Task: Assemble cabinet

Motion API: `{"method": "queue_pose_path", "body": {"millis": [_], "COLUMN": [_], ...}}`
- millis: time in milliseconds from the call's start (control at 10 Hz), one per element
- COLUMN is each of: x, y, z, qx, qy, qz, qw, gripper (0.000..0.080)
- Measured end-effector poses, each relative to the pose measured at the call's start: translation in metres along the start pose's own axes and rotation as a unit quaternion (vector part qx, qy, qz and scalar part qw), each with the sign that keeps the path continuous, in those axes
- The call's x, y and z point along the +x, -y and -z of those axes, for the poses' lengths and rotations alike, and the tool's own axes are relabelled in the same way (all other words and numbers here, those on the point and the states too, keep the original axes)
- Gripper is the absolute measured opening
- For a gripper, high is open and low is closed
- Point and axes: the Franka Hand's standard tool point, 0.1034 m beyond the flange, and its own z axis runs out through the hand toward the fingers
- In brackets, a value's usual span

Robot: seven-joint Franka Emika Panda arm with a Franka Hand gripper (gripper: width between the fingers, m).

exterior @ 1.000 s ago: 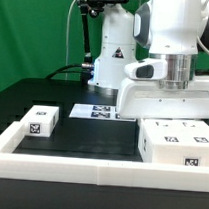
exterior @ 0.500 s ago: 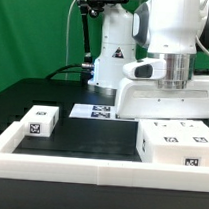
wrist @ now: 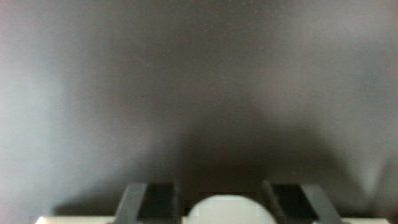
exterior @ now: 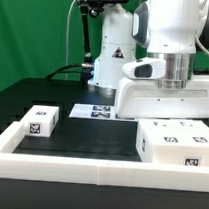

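The cabinet lies in loose white tagged parts. A small box (exterior: 37, 121) sits at the exterior view's left, and a large box (exterior: 177, 143) at its right. My arm's white hand (exterior: 168, 100) hangs low just behind the large box, which hides the fingers. In the wrist view my gripper (wrist: 222, 189) shows two dark fingers (wrist: 151, 203) with a rounded white cabinet part (wrist: 224, 211) between them. The jaws stand closed in on that part. The picture is blurred, so I cannot tell which part it is.
The marker board (exterior: 93, 112) lies flat on the black table behind the parts. A raised white rim (exterior: 68, 170) frames the table at the front and left. The robot's base (exterior: 113, 53) stands at the back before a green curtain.
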Motion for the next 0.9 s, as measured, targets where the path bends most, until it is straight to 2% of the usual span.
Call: {"method": "queue_pose_path", "body": {"millis": [300,700,900], "x": [0.007,0.009,0.012], "y": [0.001,-0.002,-0.002], "z": [0.037,0.039,0.062], "qx": [0.0,-0.001,-0.001], "qy": [0.016,0.02,0.027], "qz": [0.001,-0.001,-0.001], "qw": [1.0,1.0,1.0], "gripper": [0.0222,0.0222,0.0222]}}
